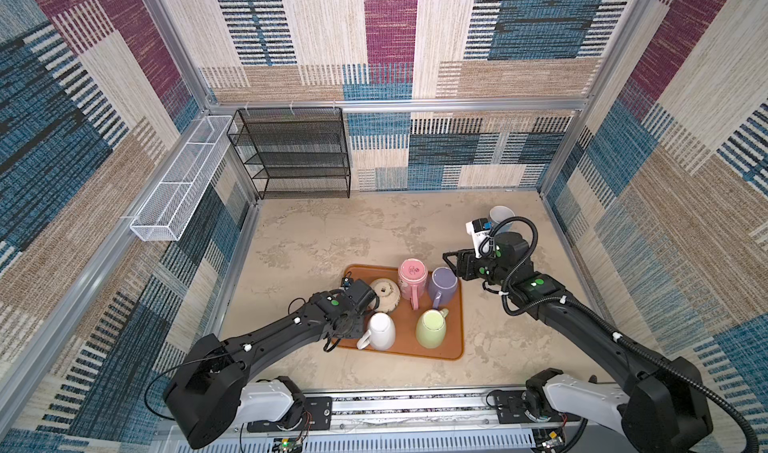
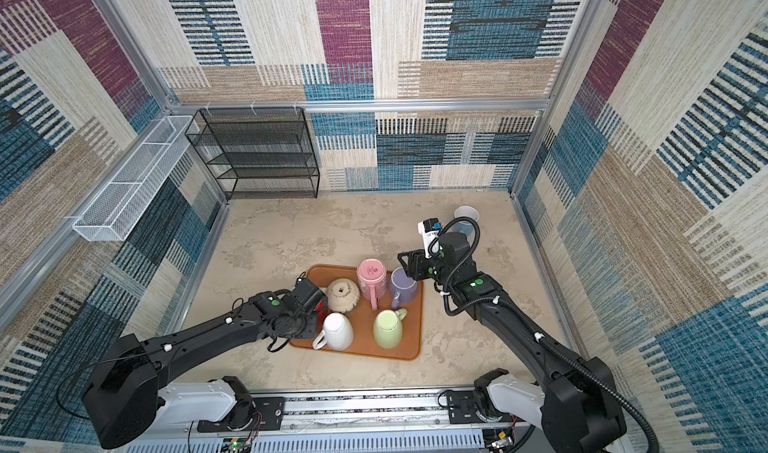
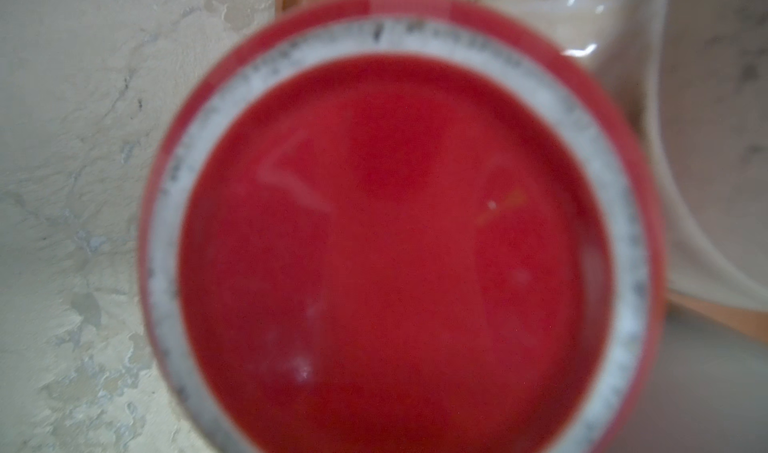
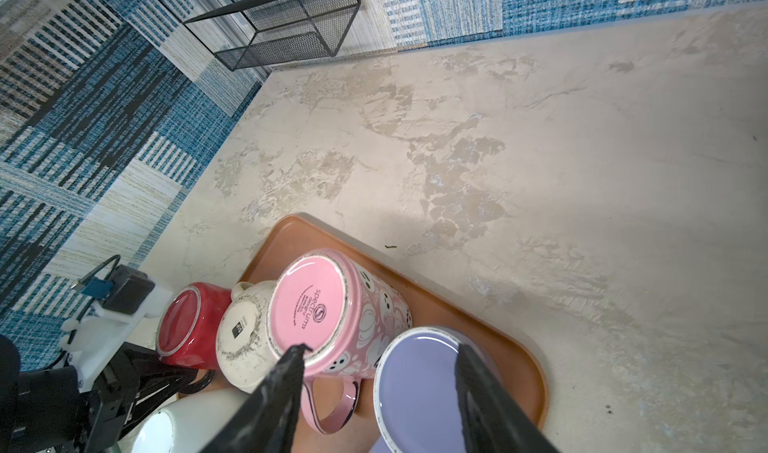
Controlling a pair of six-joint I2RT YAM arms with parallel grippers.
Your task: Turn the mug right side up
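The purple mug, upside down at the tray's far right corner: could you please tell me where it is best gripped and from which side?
Probably the purple mug's body wall, just under the upturned base, coming from the right edge of the tray. That side is free, while the pink mug stands close on its left and its handle points toward the robot.

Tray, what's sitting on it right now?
On the tray: pink mug, purple mug, green mug, white mug and beige mug. A red mug is beside the beige mug, mostly covered from above by the left arm; whether it rests on the tray can't be seen.
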